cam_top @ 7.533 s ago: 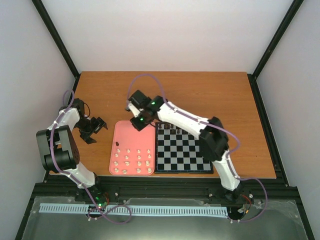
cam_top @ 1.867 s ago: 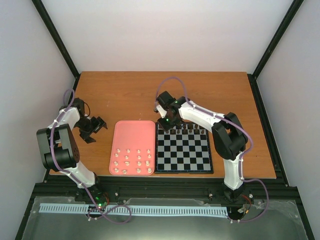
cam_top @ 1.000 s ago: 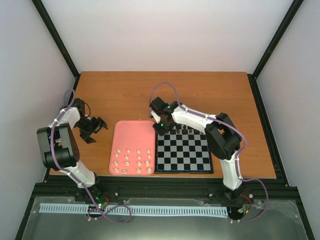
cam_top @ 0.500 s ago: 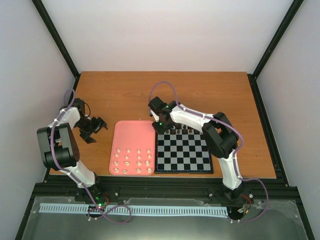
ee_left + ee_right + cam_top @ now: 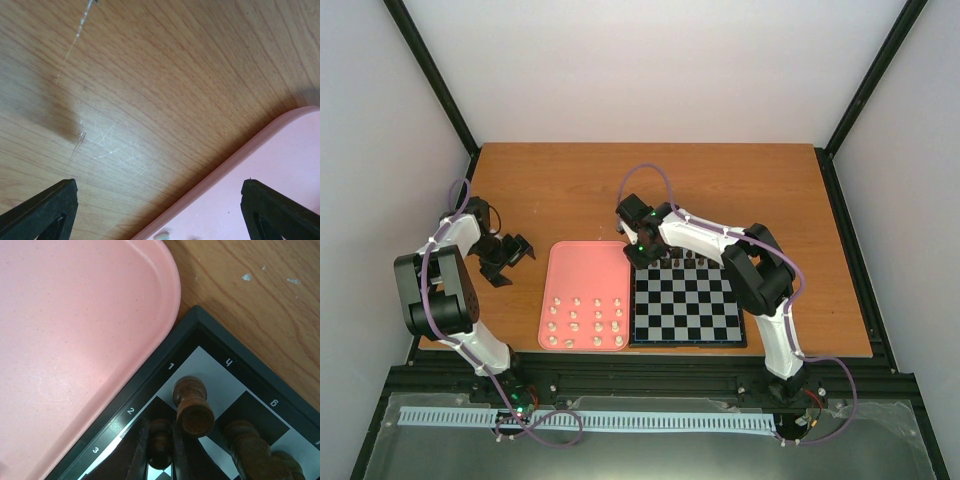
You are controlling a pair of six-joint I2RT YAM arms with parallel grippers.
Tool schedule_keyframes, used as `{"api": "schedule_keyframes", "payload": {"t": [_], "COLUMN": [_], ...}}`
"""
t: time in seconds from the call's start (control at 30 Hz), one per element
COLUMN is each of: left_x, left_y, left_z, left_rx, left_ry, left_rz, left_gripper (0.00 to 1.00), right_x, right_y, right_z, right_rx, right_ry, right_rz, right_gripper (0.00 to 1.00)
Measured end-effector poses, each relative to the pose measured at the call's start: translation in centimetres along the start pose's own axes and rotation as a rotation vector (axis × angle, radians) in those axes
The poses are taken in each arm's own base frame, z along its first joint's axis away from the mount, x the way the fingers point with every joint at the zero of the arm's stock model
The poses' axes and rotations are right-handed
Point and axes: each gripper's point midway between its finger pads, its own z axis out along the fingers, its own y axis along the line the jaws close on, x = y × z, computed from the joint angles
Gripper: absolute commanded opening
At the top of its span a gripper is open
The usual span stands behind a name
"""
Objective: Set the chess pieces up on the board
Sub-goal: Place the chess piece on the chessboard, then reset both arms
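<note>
The jaws of the right gripper (image 5: 639, 253) are pinched on a dark chess piece (image 5: 160, 438) near the far left corner of the board (image 5: 165, 353), just beside the pink tray (image 5: 586, 268). Other dark pieces (image 5: 194, 408) are stood close by. The jaws of the left gripper (image 5: 512, 252) are spread wide over bare desk (image 5: 720, 180), left of the tray.
</note>
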Motion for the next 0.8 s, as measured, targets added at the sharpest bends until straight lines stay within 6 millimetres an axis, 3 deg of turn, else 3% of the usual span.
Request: {"api": "schedule_keyframes", "payload": {"t": [0.37, 0.5, 0.53, 0.6, 0.8], "left_x": [0.0, 0.0, 0.0, 0.0, 0.0], "left_y": [0.1, 0.1, 0.1, 0.1, 0.1], "left_z": [0.2, 0.2, 0.2, 0.2, 0.1], "left_rx": [-0.004, -0.004, -0.004, -0.004, -0.011], "left_ry": [0.007, 0.007, 0.007, 0.007, 0.007], "left_rz": [0.001, 0.002, 0.002, 0.004, 0.014], "left_gripper": [1.0, 1.0, 1.0, 1.0, 1.0], "right_x": [0.2, -0.2, -0.3, -0.5, -1.1], "right_y": [0.3, 0.6, 0.6, 0.8, 0.6], "right_z": [-0.5, -3.0, -3.9, -6.0, -11.5], "right_rx": [-0.021, -0.03, -0.033, -0.04, -0.031], "right_ry": [0.0, -0.034, -0.047, -0.077, -0.159], "right_rz": [-0.003, -0.012, -0.014, -0.016, -0.011], "right_gripper": [0.35, 0.52, 0.63, 0.98, 1.0]}}
